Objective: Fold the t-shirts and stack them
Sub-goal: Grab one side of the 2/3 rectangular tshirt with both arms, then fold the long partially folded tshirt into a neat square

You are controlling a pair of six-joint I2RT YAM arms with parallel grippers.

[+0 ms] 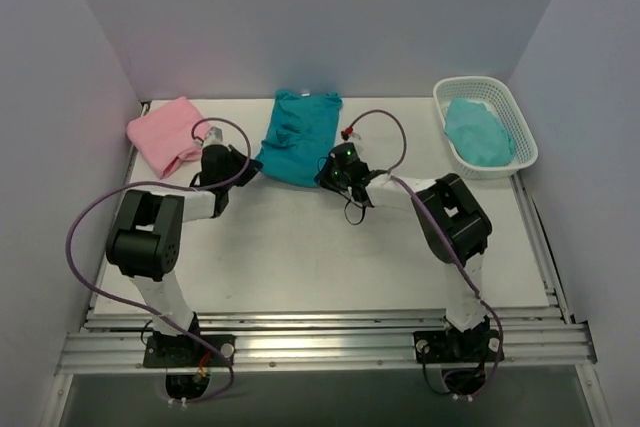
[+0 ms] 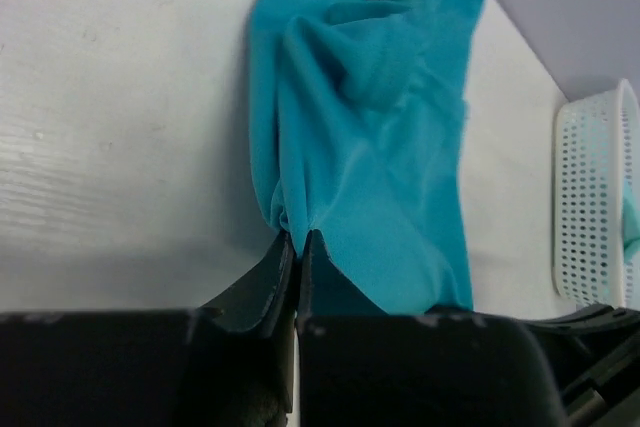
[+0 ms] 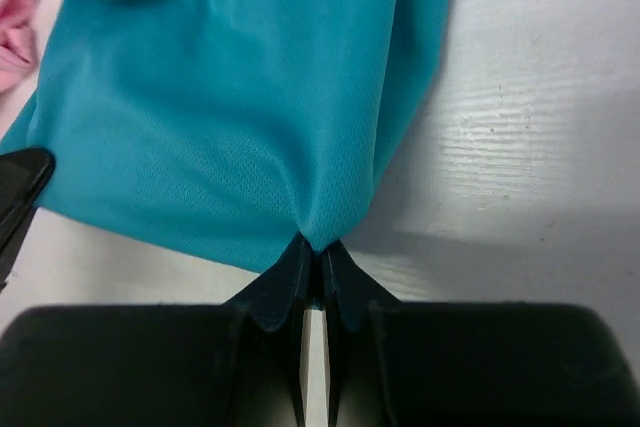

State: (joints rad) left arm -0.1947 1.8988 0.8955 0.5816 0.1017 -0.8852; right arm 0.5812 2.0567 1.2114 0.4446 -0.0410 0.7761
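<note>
The teal t-shirt point(image 1: 298, 135) lies rumpled at the table's back middle; it also shows in the left wrist view point(image 2: 380, 137) and the right wrist view point(image 3: 230, 97). My left gripper point(image 1: 243, 169) is shut on its near left corner, cloth pinched between the tips point(image 2: 298, 239). My right gripper point(image 1: 328, 177) is shut on its near right corner point(image 3: 320, 247). The pink t-shirt point(image 1: 165, 134) lies folded at the back left, apart from both grippers; its edge shows in the right wrist view point(image 3: 15, 32).
A white plastic basket point(image 1: 520, 127) at the back right holds another teal cloth point(image 1: 478, 134); the basket also shows in the left wrist view point(image 2: 590, 207). Grey walls close in the table on three sides. A metal rail point(image 1: 320, 342) runs along the near edge.
</note>
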